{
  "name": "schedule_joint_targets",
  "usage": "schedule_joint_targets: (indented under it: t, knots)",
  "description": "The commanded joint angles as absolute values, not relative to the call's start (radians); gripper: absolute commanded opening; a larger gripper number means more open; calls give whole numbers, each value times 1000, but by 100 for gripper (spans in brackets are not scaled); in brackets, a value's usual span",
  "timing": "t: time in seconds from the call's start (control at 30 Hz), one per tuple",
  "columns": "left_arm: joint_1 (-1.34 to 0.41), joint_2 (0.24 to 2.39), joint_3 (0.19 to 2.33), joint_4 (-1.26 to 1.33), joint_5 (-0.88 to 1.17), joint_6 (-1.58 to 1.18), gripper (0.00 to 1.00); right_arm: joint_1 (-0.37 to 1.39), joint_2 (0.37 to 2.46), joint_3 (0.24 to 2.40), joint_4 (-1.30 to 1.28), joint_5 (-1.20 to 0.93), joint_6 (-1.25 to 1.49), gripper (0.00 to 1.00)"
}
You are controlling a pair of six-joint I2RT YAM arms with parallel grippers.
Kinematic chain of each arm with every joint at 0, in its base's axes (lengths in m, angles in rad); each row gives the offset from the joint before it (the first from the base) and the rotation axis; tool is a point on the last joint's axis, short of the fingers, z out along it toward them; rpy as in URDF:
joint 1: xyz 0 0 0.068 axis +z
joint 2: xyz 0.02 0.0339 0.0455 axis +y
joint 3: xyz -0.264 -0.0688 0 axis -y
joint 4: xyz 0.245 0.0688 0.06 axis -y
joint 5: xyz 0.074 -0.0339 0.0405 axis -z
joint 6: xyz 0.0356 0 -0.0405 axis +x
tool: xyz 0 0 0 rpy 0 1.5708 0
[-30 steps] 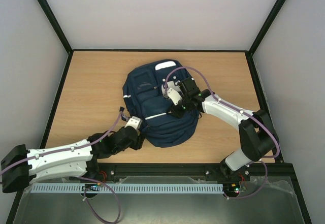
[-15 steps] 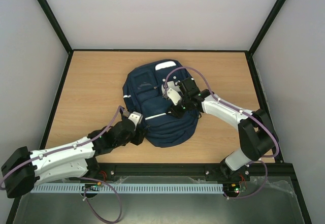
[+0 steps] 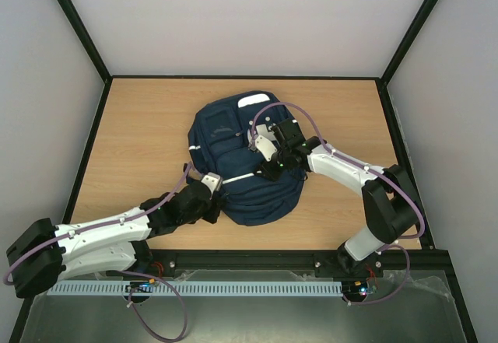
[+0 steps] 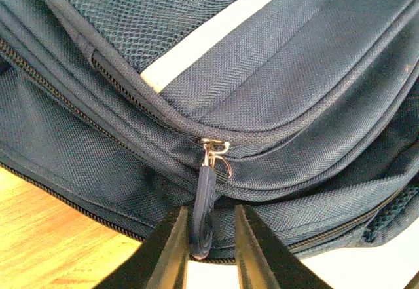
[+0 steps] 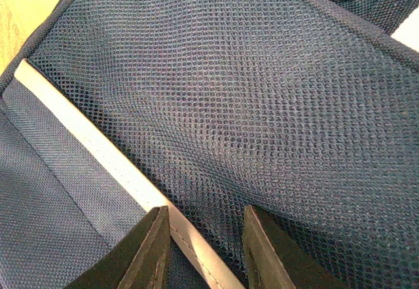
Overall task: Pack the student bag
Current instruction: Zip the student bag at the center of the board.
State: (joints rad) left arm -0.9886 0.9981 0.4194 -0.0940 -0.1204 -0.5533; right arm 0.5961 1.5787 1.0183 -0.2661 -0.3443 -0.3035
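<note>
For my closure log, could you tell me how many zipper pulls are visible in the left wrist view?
1. The zipper pull lies against the student bag, inside the open left gripper. Others may lie outside this close view.

End effectors (image 4: 209, 220) (image 5: 205, 217) (left, right) slightly parted

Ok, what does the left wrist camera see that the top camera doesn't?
Only the left wrist view shows the zipper pull hanging between the open left jaws. Only the top view shows the whole student bag, its pale patch and the right arm reaching onto it. Both show navy fabric, a white stripe and the wooden table.
</note>
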Motion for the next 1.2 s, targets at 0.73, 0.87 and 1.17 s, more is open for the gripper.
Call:
schedule_joint_targets:
  t: [0.73,0.87,1.17]
  knots:
    - [-1252,1196,601,-21,-175,-545,2,594,1673,995,-337,-285,-314,33]
    - [-1318,1318,688,4,-219,-518,2,594,1669,996,-337,-281,-316,33]
    - [-1370,1499,843,54,-299,-468,2,594,1669,994,-339,-281,-316,33]
